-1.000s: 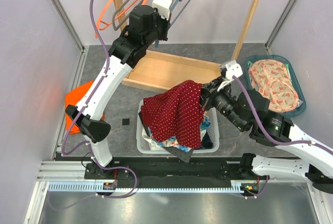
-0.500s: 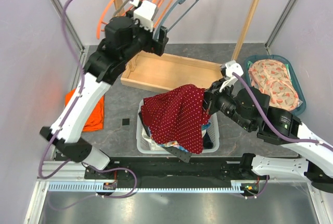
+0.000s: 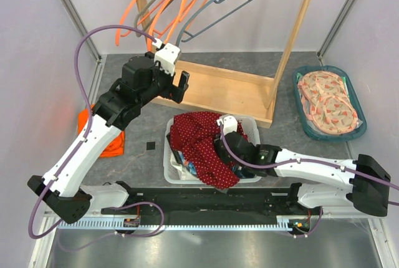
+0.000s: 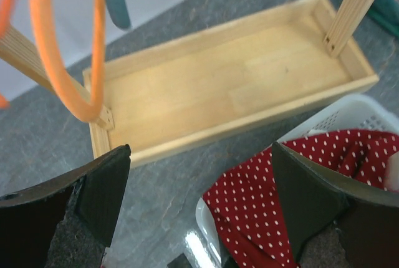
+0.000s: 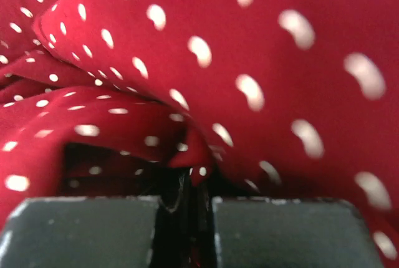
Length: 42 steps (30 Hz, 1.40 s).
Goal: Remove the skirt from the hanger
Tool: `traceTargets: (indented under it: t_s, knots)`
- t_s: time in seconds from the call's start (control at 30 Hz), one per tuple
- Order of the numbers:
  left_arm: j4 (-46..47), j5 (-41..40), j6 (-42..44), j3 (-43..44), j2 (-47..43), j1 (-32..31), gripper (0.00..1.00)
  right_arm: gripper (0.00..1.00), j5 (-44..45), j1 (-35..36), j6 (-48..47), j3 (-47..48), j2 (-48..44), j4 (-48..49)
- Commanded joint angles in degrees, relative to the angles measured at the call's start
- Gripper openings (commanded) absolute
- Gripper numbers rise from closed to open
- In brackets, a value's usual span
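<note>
Wrist-only: skirt (image 5: 249, 43) between right fingers (image 5: 93, 234)

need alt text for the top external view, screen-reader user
Overhead view: the right pincer, shut on a red polka-dot skirt, holds it down in a white laundry basket. The left pincer hangs open near the wooden rack base, with empty hangers on the rail behind.
</note>
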Motion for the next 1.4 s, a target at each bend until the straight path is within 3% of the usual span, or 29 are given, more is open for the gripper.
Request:
traceTargets:
  t_s: [0.0,0.3,0.33,0.37,0.4,0.5,0.67,0.97,1.13,1.2,1.37]
  knots:
    - [1.3,-1.6,1.9,-1.2,-2.6,0.0,1.00,0.00,3.2,0.0,5.5,-7.0,2.9,8.4]
    - [2.6,-1.4,2.0,-5.1,-3.1,0.0,1.00,0.02,2.4,0.1,14.6,-13.0,16.1,6.3]
    - [2.6,-1.4,2.1,-5.5,-3.1,0.0,0.99,0.27,3.1,0.1,14.6,-12.7,16.0,4.8]
    - [2.7,-1.4,2.0,-5.7,-3.0,0.0,1.00,0.45,4.7,0.1,14.1,-11.1,14.6,1.0]
    - [2.9,-1.6,2.2,-6.0,-2.9,0.0,1.00,0.69,5.9,0.1,13.8,-10.1,13.4,-1.3]
    - [3.1,-2.3,2.5,-6.6,-2.8,0.2,1.00,0.98,9.9,0.1,11.7,-4.0,8.1,-11.8]
    - [3.1,-2.0,2.4,-6.8,-3.1,0.4,1.00,0.98,13.7,0.1,9.4,10.7,0.9,-30.3]
    - [3.2,-2.3,2.4,-6.2,-3.2,0.6,1.00,0.98,6.0,2.1,2.3,32.4,-1.4,-44.9]
    - [3.1,-2.3,2.7,-6.6,-3.6,0.9,1.00,0.86,6.7,3.1,0.3,41.2,1.0,-50.4]
    - [3.1,-2.3,2.7,-6.6,-3.6,1.0,1.00,0.74,8.1,3.6,-0.3,43.3,1.5,-50.0]
    - [3.1,-2.2,2.6,-6.1,-3.8,1.3,1.00,0.61,10.3,3.7,-4.1,33.0,-1.0,-30.2]
